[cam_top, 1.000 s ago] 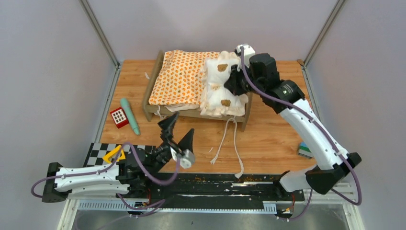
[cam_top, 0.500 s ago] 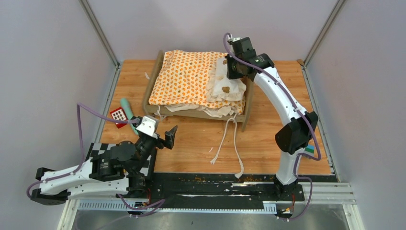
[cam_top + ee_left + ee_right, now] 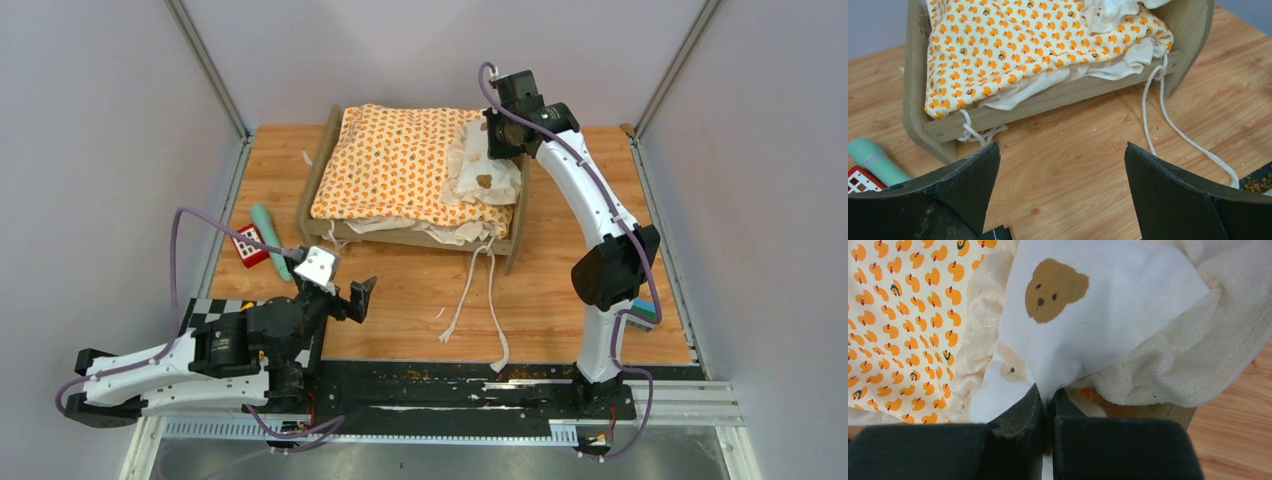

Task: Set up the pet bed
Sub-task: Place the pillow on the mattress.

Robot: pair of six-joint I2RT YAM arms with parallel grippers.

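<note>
Wooden tabletop [image 3: 570, 280]. Only right wrist view shows right gripper [image 3: 1047, 396] pinching bear-print pillow [image 3: 1108, 325]; left gripper [image 3: 1062, 150] spread wide, open wood between it and near rail of pet bed [image 3: 1048, 100].

The left arm [image 3: 160, 365] and right arm [image 3: 585, 195] have glossy white link shells and black joint housings. A purple cable [image 3: 176, 235] loops along each. The left gripper [image 3: 1060, 150] has matte black wedge-shaped jaws; the right gripper [image 3: 1047, 397] has blocky, flat-faced black ones.
</note>
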